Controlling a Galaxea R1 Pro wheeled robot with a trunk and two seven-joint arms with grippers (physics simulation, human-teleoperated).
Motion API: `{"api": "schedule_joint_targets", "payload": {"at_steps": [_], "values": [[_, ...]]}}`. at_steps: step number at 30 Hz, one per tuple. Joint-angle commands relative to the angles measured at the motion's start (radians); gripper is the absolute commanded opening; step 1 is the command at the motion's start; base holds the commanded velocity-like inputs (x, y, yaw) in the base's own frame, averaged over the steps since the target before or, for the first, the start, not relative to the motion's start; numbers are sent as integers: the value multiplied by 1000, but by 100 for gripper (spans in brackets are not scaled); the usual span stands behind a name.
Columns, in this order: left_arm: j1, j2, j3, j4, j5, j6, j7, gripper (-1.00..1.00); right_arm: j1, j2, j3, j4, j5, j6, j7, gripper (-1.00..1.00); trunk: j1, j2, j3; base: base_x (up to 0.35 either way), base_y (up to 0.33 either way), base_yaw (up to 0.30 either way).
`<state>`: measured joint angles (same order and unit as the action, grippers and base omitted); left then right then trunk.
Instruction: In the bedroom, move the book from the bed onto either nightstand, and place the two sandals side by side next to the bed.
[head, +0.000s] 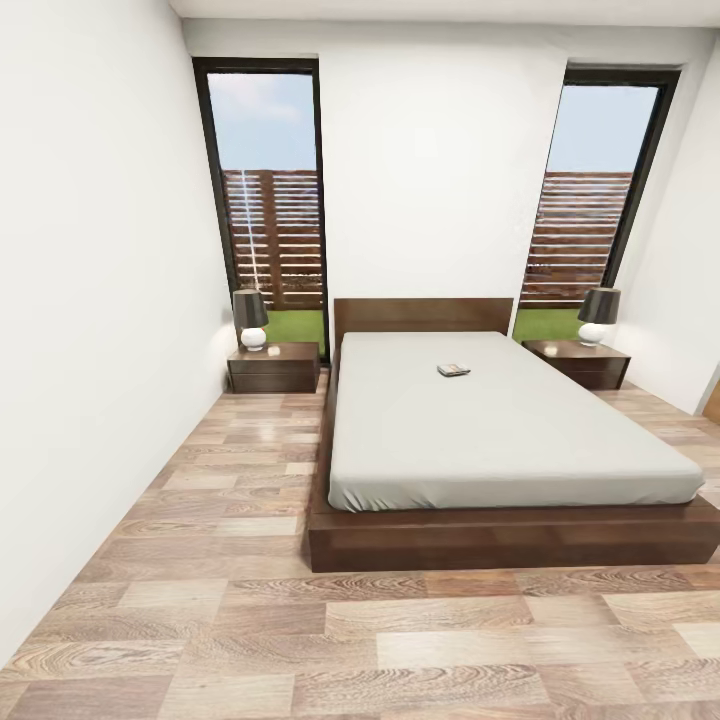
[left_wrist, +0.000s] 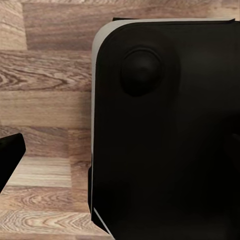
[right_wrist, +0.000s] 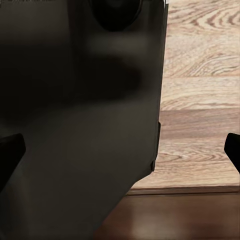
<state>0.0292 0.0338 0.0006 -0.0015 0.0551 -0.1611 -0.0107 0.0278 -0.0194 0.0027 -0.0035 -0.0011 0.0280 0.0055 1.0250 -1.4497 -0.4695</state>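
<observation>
Two nightstands flank the bed (head: 500, 430) from where I'm looking through the head camera: the left nightstand (head: 273, 367) sits against the white wall by one tall window, the right nightstand (head: 578, 362) by the other. Each carries a lamp with a dark shade and a round white base, the left lamp (head: 250, 318) and the right lamp (head: 598, 315). The bed has a dark brown frame and headboard and a plain off-white mattress, and it stands straight ahead of me on the wood-plank floor (head: 200, 560).

On the mattress, up toward the headboard and roughly on the bed's centre line, lies the book (head: 453, 370), flat and small, well apart from both nightstands. I can't make out its cover from this distance. Through both windows I see a slatted wooden fence (head: 275, 235), grass and sky.

On the left wrist camera I get a big black rounded part of the robot's own body (left_wrist: 165, 130) over the plank floor, with one dark fingertip (left_wrist: 10, 150) of the left hand poking in at the edge. One tip alone isn't enough, so I cannot tell how that hand is set. On the right wrist camera two dark fingertips (right_wrist: 10, 150) sit at opposite edges of the picture, so the right hand (right_wrist: 120, 150) is spread wide with nothing between them, over the same black body and floor.
</observation>
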Motion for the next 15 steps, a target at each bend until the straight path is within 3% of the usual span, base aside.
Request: {"api": "schedule_joint_targets", "payload": {"at_steps": [1, 6, 15], "values": [[0, 0, -1, 0, 6, -3, -1, 100, 0, 0, 0, -1, 0, 3, 1, 100, 0, 0, -1, 0, 6, 0], [0, 0, 0, 0, 6, -2, -3, 100, 0, 0, 0, -1, 0, 3, 1, 100, 0, 0, -1, 0, 73, 0], [-1, 0, 0, 0, 6, 0, -5, 100, 0, 0, 0, -2, 1, 3, 1, 100, 0, 0, -1, 0, 165, 0]]}}
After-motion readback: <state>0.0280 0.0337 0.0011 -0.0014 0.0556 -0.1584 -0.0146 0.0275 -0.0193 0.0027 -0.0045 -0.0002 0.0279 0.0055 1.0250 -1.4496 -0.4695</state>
